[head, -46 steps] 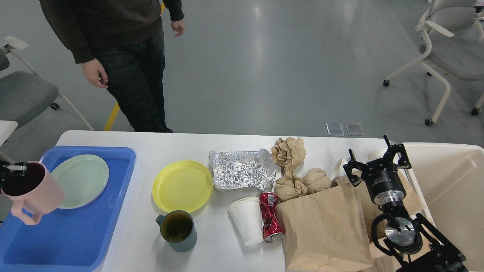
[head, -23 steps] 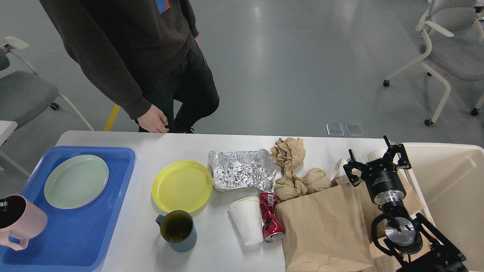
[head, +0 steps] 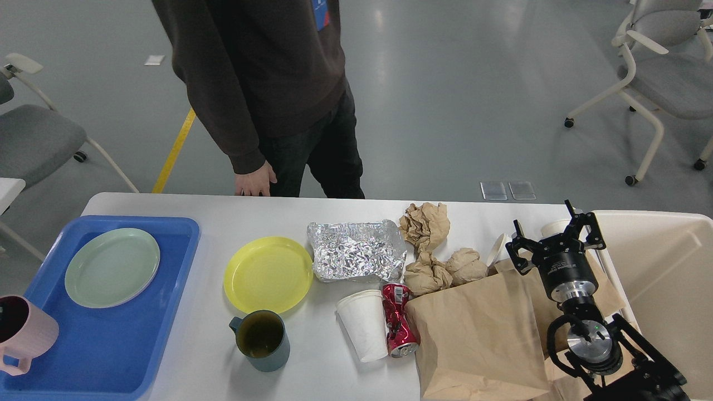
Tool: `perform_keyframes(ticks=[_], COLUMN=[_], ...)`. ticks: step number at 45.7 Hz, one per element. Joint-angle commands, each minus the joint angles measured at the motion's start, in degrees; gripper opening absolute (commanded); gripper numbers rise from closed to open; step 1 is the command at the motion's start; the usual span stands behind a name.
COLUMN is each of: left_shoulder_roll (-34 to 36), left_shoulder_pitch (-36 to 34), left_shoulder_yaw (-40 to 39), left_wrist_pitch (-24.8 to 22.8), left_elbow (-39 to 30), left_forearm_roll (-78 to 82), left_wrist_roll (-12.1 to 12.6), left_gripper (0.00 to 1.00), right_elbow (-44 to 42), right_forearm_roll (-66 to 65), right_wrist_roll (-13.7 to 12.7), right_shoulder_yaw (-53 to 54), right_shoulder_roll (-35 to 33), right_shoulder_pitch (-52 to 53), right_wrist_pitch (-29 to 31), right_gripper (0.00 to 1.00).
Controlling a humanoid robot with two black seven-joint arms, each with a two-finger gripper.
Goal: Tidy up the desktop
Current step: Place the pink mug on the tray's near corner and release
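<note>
step: pink mug [head: 25, 337] being set on blue tray [head: 167, 278] at 9 o'clock of bench [head: 267, 214] | left end effector out of view, right end effector [head: 554, 236] fingers apart, empty, at 3 | next: prob. teal mug [head: 260, 341] or yellow plate [head: 268, 274] → tray | obstacles: paper bag [head: 479, 340], can [head: 398, 319], person's hand [head: 255, 182] at 12

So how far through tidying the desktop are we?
Early. Done: green plate lies in the blue tray, pink mug at its left edge. In hand: nothing seen; right gripper hangs open over the paper bag. Left on the desktop: yellow plate, grey mug, foil, cup, can, paper wads.
</note>
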Motion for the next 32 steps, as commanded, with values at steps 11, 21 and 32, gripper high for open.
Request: perform_keyframes(ticks=[11,21,32], left_shoulder_roll=[-0.02,0.33,1.03], left_shoulder_pitch=[0.31,0.75,-4.69], left_shoulder_yaw=[0.34,0.96,5.17], left_wrist_pitch=[-0.32,-3.30,-12.09], left_elbow=[-1.25,-1.34,-1.43], left_forearm_roll=[-9.10,-10.69,-11.04], left_wrist_roll=[-0.72,-0.02,0.25], left_gripper=[0.81,0.91,0.93], right_elbow=[0.00,0.00,0.00], right_forearm_roll=[-0.01,-0.01,-0.01], right_wrist_roll=[0.00,0.00,0.00], right_shoulder_yaw=[0.00,0.00,0.00], right_shoulder_roll=[0.00,0.00,0.00], right_shoulder_pitch=[0.00,0.00,0.00], right_wrist_pitch=[0.00,0.00,0.00], right_gripper=[1.00,1.00,1.00])
